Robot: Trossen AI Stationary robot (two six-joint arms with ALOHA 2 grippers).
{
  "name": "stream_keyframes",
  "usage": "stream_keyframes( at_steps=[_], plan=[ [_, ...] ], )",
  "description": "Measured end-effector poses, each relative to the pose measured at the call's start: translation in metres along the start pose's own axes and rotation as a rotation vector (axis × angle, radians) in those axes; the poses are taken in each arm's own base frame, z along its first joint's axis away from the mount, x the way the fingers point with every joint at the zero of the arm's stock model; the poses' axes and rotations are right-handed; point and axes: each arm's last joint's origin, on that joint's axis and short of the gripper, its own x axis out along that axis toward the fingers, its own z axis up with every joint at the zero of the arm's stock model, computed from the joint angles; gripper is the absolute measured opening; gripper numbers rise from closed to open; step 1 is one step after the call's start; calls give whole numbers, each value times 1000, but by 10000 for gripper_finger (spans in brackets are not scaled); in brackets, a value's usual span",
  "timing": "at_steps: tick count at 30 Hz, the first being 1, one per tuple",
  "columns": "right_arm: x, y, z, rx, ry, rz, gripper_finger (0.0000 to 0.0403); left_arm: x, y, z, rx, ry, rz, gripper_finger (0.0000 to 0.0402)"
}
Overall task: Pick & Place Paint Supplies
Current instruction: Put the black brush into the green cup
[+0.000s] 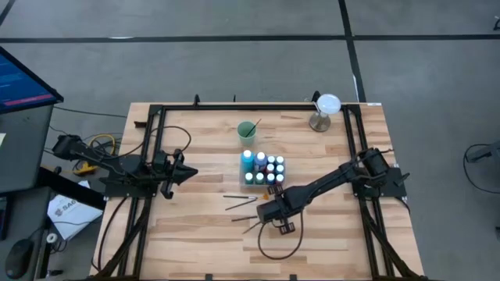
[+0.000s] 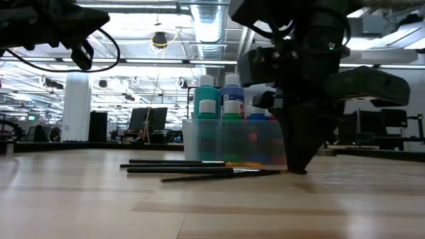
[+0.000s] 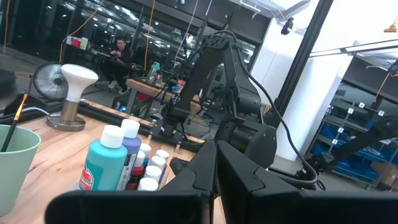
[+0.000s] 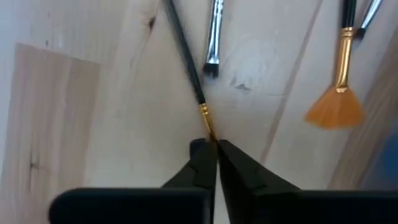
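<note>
A: Pinching the tip of a thin paintbrush (image 4: 186, 59), the right gripper (image 4: 213, 148) has its fingers pressed together on the gold end, down on the table (image 1: 195, 242).

B: Where is that brush?

A: It lies flat on the wood, in front of the clear tray (image 1: 263, 179) full of paint bottles (image 1: 262, 167). A fan brush (image 4: 339, 93) and a flat brush (image 4: 213, 43) lie just beside it.

B: What could go wrong?

A: I think the grip is tiny, right at the end. The long handle could swing down or slip out when the arm lifts. It might also bump the other brushes and roll them away.

B: And the other arm?

A: The left gripper (image 1: 187, 173) waits by the table's left edge, well apart, fingers shut on nothing.

B: Where might the brush go?

A: Maybe the green cup (image 1: 248, 131), which has one in it.
</note>
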Motion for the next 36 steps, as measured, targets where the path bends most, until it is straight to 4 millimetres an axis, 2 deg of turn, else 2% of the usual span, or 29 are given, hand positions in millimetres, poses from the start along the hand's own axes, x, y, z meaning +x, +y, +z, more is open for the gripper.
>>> stream_keyframes(
  at_steps=[5,12,16,25,29,32,36],
  plan=[
    [0,1,0,-1,7,4,4,0,0,0,0,0,-1,8],
    [-21,0,-4,16,27,44,1,0,0,0,0,0,-1,8],
    [-48,-1,-4,40,-10,48,0,0,0,0,0,1,-1,8],
    [-104,-14,-21,143,-84,-17,0,0,0,1,-3,-6,-4,8],
    [-121,-21,-28,111,-113,-11,0,0,0,1,-3,-7,-4,8],
    [-120,-19,-28,3,-104,11,10,0,0,1,-3,-7,-4,8],
    [-101,-17,-23,-89,-42,36,59,0,0,1,-4,-12,-6,8]
  ],
)
